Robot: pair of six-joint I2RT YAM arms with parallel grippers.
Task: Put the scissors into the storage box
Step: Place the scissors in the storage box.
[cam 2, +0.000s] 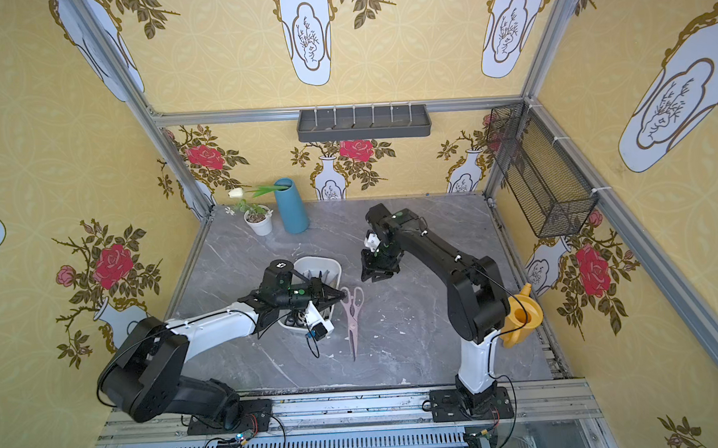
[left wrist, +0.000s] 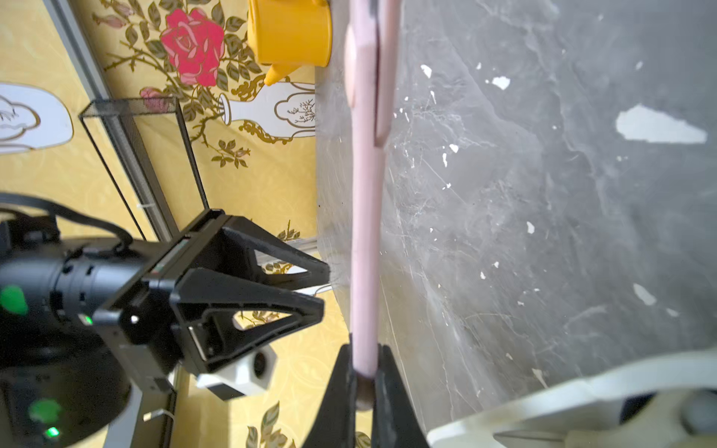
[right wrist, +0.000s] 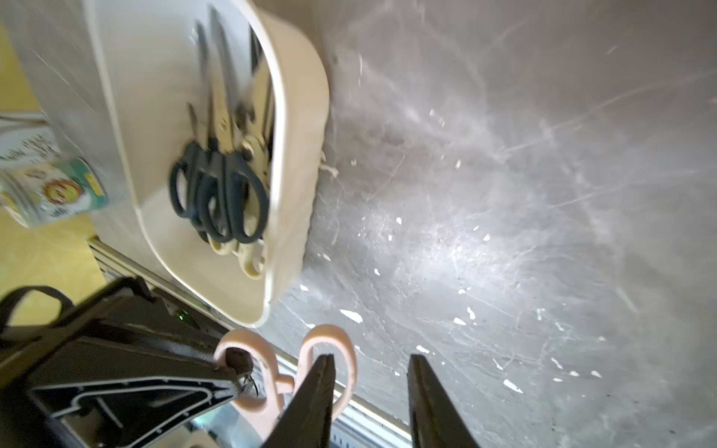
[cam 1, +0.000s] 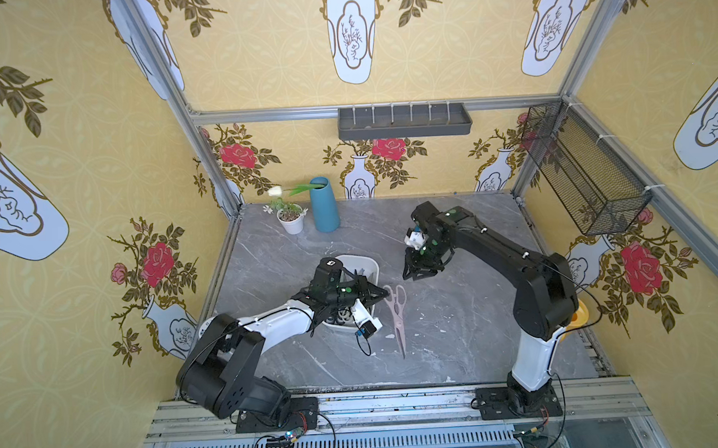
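Pink scissors (cam 1: 398, 315) are the pair being handled. The left tool (left wrist: 364, 382) is clenched on one handle loop of this pair; the left wrist view shows both jaws pressed flat against the pink plastic. From that grip the blades run away from the tool tip toward the near edge of the counter (cam 1: 457, 312). The pair is raised off the counter.

The right tool (right wrist: 371, 362) is released, jaws apart with only bare counter between them. It stands near the handle end of the pair and holds nothing.

The box (right wrist: 298, 166) lies beneath the body of the left tool, behind its tip, with its long wall just beside the gripped handle. Dark-handled scissors (right wrist: 221, 194) and cream-handled ones lie inside, bunched along one wall.

Step in hand, by judgement: hand-over, from right tool to left, of the only pair seen outside the box, so the task is near its end.

Next move, by judgement:
1. Keep the pair raised.
2. Draw it back over the rim.
3. Align the blades with the long axis of the box.
4. Lower, then unclench.

Keep the right tool clear of this path. A one-loop grip may let the blades swing.
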